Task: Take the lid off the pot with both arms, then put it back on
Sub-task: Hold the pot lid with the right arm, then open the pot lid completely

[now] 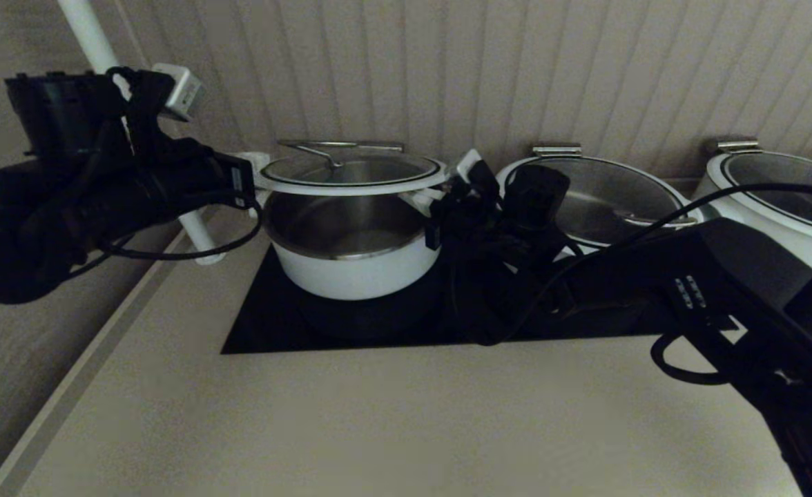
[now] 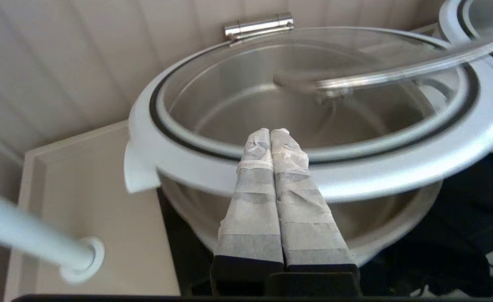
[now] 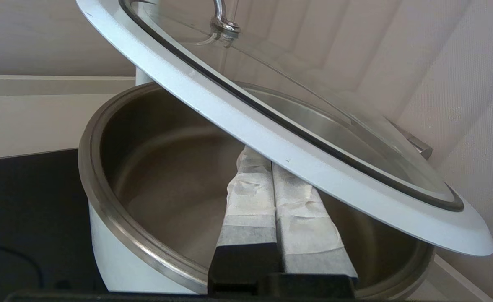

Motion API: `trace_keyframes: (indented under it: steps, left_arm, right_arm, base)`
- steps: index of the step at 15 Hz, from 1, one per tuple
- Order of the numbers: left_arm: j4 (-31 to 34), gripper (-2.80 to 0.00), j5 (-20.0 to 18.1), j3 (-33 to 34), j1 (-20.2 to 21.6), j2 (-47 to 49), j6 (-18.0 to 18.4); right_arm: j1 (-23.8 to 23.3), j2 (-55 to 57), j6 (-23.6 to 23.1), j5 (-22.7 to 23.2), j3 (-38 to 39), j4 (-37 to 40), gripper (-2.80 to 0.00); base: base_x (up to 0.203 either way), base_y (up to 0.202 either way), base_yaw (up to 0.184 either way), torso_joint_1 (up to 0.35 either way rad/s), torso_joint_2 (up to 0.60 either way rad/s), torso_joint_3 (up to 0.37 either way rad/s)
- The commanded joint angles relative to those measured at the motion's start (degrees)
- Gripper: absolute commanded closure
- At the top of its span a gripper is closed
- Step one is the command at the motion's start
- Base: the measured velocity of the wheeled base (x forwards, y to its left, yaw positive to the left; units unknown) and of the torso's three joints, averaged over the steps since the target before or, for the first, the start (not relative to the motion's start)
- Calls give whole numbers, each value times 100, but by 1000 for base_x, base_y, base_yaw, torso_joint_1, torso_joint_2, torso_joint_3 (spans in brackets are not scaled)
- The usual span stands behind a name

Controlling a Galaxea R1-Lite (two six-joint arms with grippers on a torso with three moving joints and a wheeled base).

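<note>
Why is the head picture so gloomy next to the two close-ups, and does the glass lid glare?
Head view: dim light; the black arms nearly merge with the black cooktop, only the lid and pot stand out. Left wrist view: bright, even light, no harsh glare on the glass. Right wrist view: bright too, soft shadow inside the pot.

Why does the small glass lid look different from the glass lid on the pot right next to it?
The small clear-glass lid with a white rim floats above its deep white pot, leaving a gap, while the wider glass lid sits on its own pot. The small lid is narrower. The left gripper and right gripper touch the small lid's rim from opposite sides, fingers closed; nothing touches the wider lid. Both are round glass with steel handles.
</note>
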Motion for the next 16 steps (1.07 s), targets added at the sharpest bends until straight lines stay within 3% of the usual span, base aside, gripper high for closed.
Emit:
trace_keyframes:
  steps: [1, 10, 16]
  left_arm:
    - [-20, 0, -7, 320, 16, -373, 3]
    - [-27, 0, -39, 1647, 19, -1328, 1]
    - [-88, 0, -60, 1850, -25, -1174, -50]
  right_arm:
    - [2, -38, -12, 15, 0, -39, 0]
    - [-33, -30, -12, -2, -299, 75, 0]
    - [-24, -56, -12, -2, -299, 66, 0]
  base:
    - [0, 0, 0, 0, 0, 0]
    - [0, 0, 0, 0, 0, 0]
    - [0, 0, 0, 0, 0, 0]
